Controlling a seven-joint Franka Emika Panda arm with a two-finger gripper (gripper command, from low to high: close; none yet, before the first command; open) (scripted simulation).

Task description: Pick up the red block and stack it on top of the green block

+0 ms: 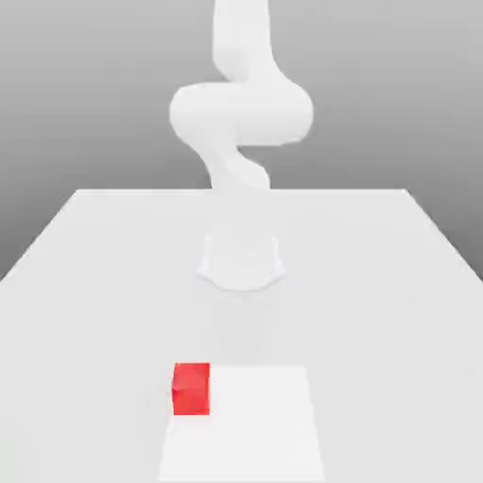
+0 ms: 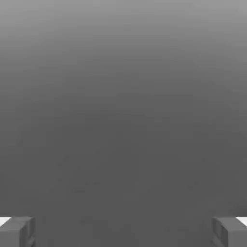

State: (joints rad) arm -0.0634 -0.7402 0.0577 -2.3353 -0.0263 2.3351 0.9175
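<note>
My gripper [image 2: 123,231] has its fingers [image 2: 17,231] spread wide apart with nothing between them, facing plain grey. The red block [image 1: 191,388] sits on the white table [image 1: 85,283], at the edge of a brighter patch [image 1: 255,424], nothing crowding it. My arm [image 1: 241,113] looks pale and washed out against the backdrop.

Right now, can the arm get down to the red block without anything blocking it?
Probably yes. The red block sits alone on the white table, nothing beside or on it, and the gripper stands open with nothing between its fingers.
</note>
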